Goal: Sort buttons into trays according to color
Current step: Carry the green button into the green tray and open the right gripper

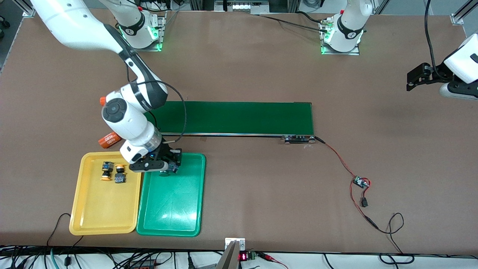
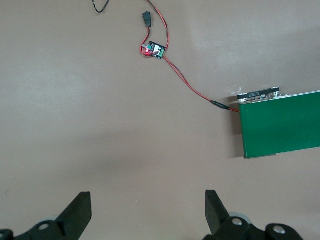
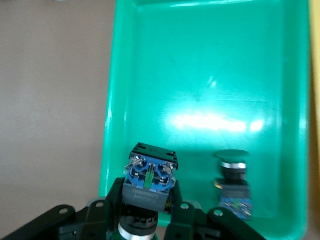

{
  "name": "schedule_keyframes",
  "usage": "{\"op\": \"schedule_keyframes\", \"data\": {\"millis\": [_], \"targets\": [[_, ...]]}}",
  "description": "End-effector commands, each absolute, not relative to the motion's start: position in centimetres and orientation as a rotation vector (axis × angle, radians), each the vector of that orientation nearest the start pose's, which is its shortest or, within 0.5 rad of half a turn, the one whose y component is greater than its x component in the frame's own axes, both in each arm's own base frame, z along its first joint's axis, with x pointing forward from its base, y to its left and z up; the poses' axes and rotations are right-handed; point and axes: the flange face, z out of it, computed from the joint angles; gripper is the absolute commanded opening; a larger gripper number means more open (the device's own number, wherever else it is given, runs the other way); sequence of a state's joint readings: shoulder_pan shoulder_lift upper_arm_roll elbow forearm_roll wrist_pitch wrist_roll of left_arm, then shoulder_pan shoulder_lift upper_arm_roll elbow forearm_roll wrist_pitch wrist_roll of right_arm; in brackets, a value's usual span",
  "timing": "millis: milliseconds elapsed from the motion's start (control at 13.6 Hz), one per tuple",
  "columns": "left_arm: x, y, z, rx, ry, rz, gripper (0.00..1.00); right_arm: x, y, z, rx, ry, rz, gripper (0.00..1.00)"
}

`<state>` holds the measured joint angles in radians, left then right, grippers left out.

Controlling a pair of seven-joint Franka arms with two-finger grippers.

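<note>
Right gripper, front view: right gripper (image 1: 170, 164) is low over the end of the green tray (image 1: 170, 209) farthest from the camera, squeezing a green button (image 1: 168, 170).
Yellow tray, front view: yellow tray (image 1: 102, 209) touches the green one, toward the right arm's end of the table. Two yellow buttons (image 1: 106, 171) (image 1: 120, 173) lie in it.
Others, front view: orange cylinder (image 1: 109, 140) lies by the yellow tray. Belt (image 1: 239, 117) is long and green.
Left gripper, front view: left gripper (image 1: 410, 80) waits up high at the left arm's end.
Left wrist view: left fingers (image 2: 77, 212) stand wide apart, holding nothing, over bare table (image 2: 100, 125) near the belt's end.
Right wrist view: held button sits in the fingers, blue end showing. Second green button (image 3: 232, 187) rests in the green tray just beside it.
</note>
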<state>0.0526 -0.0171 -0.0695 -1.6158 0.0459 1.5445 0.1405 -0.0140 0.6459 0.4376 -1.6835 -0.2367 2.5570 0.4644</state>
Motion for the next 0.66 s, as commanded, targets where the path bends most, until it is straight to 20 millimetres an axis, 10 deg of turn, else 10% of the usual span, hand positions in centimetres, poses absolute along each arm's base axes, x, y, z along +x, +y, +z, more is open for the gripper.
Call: {"op": "schedule_keyframes", "data": {"millis": [0,295,590], "targets": [[54.4,-0.4,61.7,-3.094,0.234,0.097,1.0,66.7,25.8,27.2,-2.898,-0.054,-0.408,0.09],[54.4,-0.3,61.7,-3.094,0.232,0.097,1.0,66.4,26.2,25.4,-2.908,-0.082,-0.399,0.18],[54.4,-0.4,61.7,-3.094,0.234,0.097,1.0,66.4,26.1,25.0,-2.913,-0.078,-0.392,0.83]]}}
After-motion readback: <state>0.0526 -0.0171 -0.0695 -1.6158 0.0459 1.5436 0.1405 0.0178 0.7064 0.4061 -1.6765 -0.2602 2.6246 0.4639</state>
